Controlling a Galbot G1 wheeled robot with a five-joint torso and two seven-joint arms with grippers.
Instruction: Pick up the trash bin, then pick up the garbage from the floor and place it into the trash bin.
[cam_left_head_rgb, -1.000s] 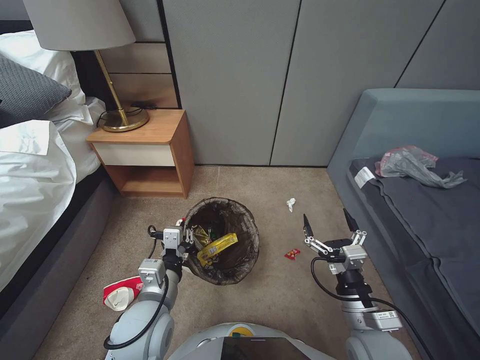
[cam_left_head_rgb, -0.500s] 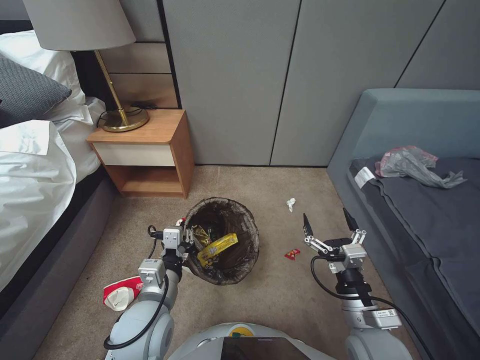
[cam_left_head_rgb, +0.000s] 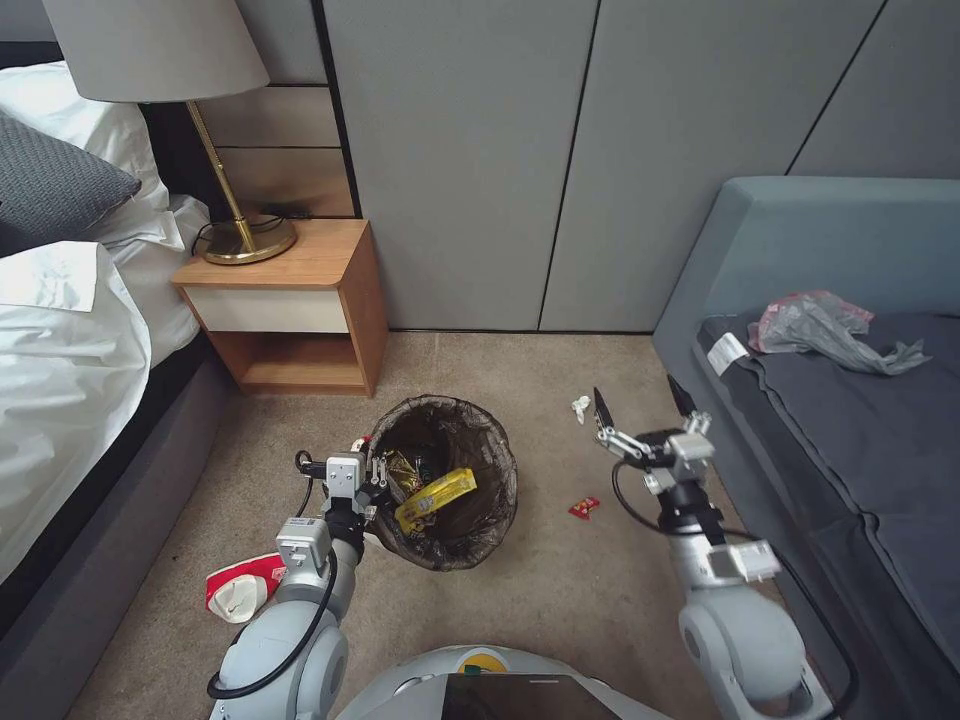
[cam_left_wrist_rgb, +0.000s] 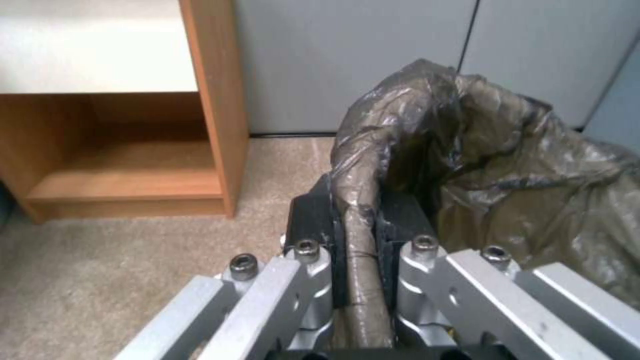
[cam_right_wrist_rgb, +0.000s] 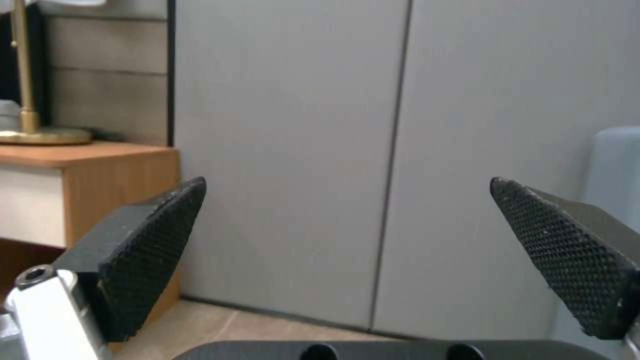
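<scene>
While the left gripper (cam_left_head_rgb: 372, 478) pinches the crinkled brown bag-lined rim of the round trash bin (cam_left_head_rgb: 452, 440) on the beige carpet (cam_left_head_rgb: 560, 590), the right gripper (cam_left_head_rgb: 640, 402) hangs wide open and empty above the small red scrap (cam_left_head_rgb: 584, 507).

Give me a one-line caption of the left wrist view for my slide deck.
Left gripper shut on the bag-lined rim of the trash bin, beside the wooden nightstand on beige carpet.

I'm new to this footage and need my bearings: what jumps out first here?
The trash bin sits mid-carpet, its bagged rim pinched by the left gripper, with a yellow wrapper inside. The right gripper hangs open above the floor near a red scrap and a white scrap.
</scene>
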